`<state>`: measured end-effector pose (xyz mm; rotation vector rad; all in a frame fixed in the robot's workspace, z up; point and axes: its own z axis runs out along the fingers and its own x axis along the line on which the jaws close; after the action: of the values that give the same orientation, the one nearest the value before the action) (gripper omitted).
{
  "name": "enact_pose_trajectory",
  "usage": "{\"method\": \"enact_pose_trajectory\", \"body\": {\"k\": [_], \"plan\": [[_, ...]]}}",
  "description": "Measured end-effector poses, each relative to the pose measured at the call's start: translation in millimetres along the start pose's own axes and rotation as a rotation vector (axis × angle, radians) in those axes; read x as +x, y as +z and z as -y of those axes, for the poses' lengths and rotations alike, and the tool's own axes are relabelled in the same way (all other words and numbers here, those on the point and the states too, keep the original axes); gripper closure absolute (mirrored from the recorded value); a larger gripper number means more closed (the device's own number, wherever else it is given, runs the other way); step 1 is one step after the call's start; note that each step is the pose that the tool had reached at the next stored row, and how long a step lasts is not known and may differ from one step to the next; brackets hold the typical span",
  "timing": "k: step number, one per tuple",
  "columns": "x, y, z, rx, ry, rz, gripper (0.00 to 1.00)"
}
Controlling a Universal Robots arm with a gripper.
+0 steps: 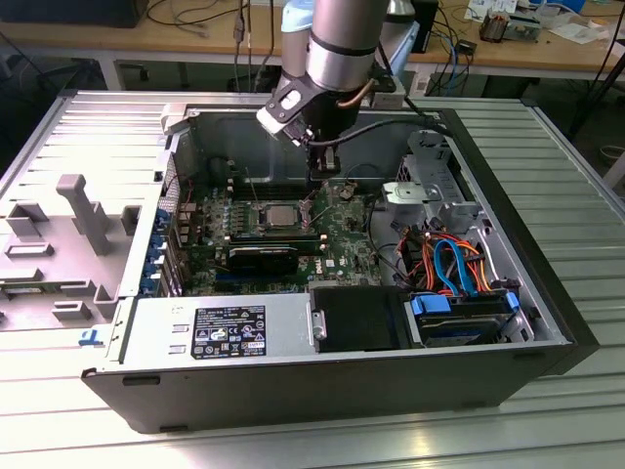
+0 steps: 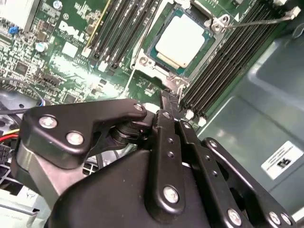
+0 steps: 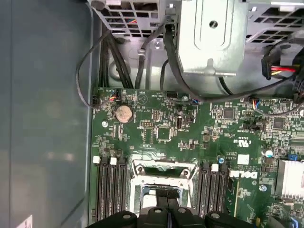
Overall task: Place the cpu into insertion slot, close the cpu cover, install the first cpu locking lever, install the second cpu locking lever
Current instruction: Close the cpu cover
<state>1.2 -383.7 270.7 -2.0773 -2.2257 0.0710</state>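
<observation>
Gripper (image 2: 166, 96) clenched, nothing visibly pinched. Cpu (image 2: 183, 40) seated under cpu cover (image 2: 145, 59), just ahead of fingertips; locking lever (image 2: 256, 21) beyond, unlatched.

"Is the cpu (image 2: 183, 40) down?"

"Lying flat, silver top up, with the cpu cover (image 2: 159, 70) framing it."

"And the gripper (image 2: 167, 96)?"

"Black fingers pressed together, tips just beside the cover's nearest corner, over the green board (image 2: 71, 61)."

"That wire past the chip?"

"A thin lever (image 2: 256, 21), slanting out from the cover's far corner, across the black memory slots (image 2: 223, 66)."
</observation>
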Motion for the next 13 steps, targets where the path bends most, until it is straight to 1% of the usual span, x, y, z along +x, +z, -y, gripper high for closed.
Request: {"method": "enact_pose_trajectory", "body": {"k": [1, 2, 5, 6, 9, 10, 11, 13], "plan": [[-1.0, -2.1, -14.7, 0.0338, 0.001, -0.0025, 0.89], [-1.4, -2.8, -20.9, 0.0491, 0.002, -0.0035, 0.89], [-1.9, -3.5, -28.4, 0.0665, 0.002, -0.0048, 0.89], [-1.9, -3.7, -29.9, 0.0701, 0.002, -0.0052, 0.89], [-2.0, -3.7, -29.9, 0.0704, 0.002, -0.0050, 0.89], [-2.0, -3.6, -30.0, 0.0639, 0.002, -0.0045, 0.89], [-2.0, -3.5, -29.9, 0.0492, 0.002, -0.0036, 0.89], [-2.0, -3.4, -29.9, 0.0100, 0.000, -0.0008, 0.89]]}}
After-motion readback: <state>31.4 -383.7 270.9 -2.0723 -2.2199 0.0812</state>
